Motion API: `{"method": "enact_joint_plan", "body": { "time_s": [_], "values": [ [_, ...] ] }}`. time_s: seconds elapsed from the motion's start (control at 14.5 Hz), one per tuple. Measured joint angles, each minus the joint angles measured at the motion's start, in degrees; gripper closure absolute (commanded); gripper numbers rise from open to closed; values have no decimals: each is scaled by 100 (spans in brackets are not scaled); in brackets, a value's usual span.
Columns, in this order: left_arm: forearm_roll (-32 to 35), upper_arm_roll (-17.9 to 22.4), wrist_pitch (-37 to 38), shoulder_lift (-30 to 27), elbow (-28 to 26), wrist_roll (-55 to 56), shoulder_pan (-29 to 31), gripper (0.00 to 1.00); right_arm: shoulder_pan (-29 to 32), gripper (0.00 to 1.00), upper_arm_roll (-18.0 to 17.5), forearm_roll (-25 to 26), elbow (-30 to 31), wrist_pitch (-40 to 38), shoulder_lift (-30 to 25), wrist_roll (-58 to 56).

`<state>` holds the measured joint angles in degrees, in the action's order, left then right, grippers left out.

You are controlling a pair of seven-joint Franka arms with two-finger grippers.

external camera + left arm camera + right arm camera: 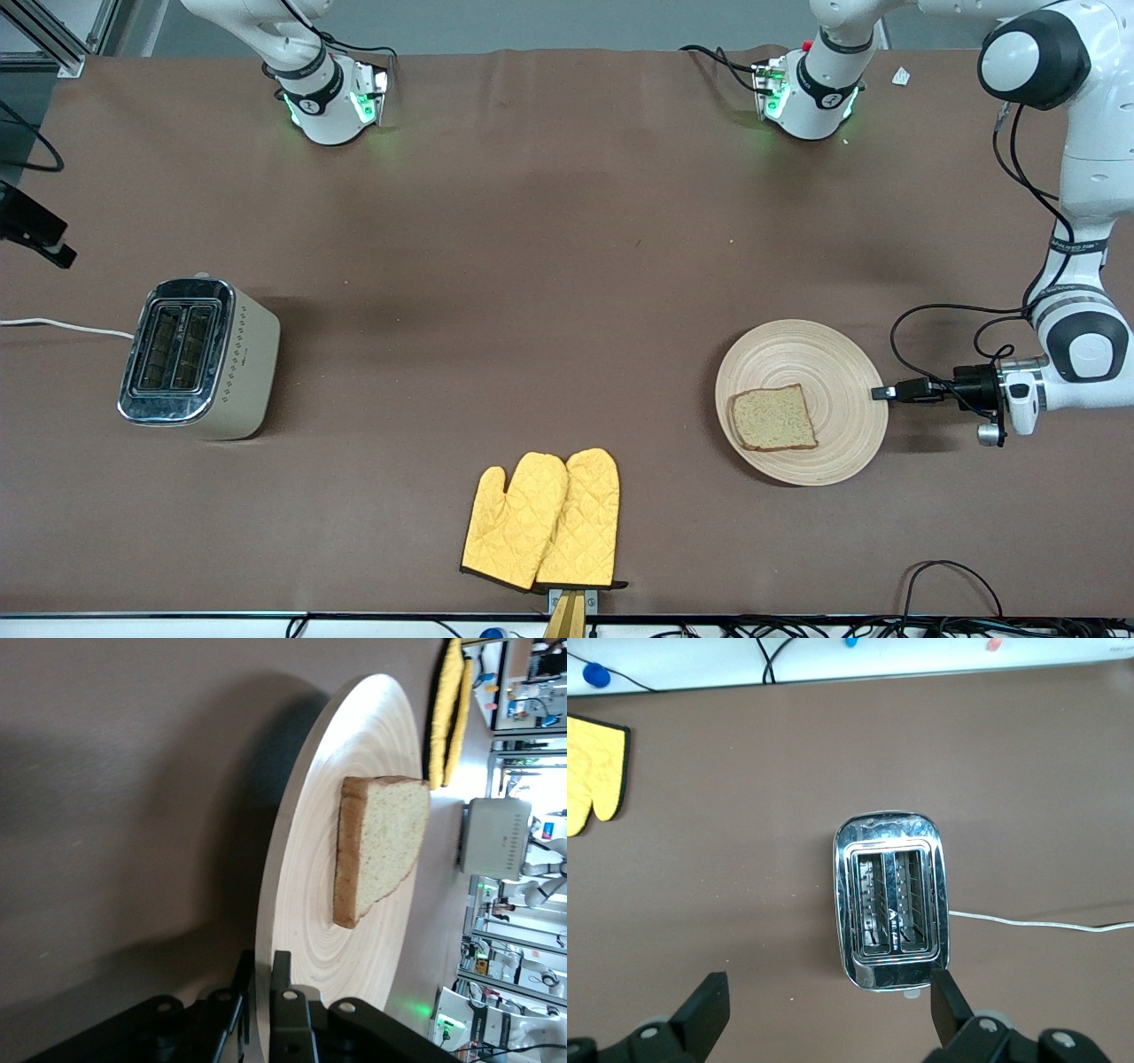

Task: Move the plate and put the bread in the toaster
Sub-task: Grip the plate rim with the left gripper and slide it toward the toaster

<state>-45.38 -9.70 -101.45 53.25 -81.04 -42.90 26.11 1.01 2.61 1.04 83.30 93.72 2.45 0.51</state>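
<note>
The round wooden plate [797, 354] lies on the brown table toward the left arm's end, with the brown bread slice [772, 418] flat on the part of it nearer the front camera. My left gripper [877, 392] is low at the plate's rim. In the left wrist view its fingers [282, 967] are shut on the plate's edge [354, 797], one above and one below, and the bread [381, 846] lies farther in. The beige toaster [190, 359] stands toward the right arm's end, both slots empty. My right gripper [828, 988] is open, high over the toaster [892, 899].
A pair of yellow oven mitts [542, 518] lies near the table's front edge, between toaster and plate. The toaster's white cord [62, 326] runs off the right arm's end of the table. Black cables hang beside the left arm.
</note>
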Motion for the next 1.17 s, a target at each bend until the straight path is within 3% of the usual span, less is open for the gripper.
{"method": "enact_joint_plan", "body": {
  "time_s": [0.76, 1.17],
  "values": [
    [42, -1805, -51, -240, 284, 526, -253, 100, -13, 0, -25, 0, -8, -6, 171, -2],
    [-56, -1910, -710, -216, -203, 598, -1282, 100, -14, 0, -28, 0, -3, -32, 491, -2]
  ]
}}
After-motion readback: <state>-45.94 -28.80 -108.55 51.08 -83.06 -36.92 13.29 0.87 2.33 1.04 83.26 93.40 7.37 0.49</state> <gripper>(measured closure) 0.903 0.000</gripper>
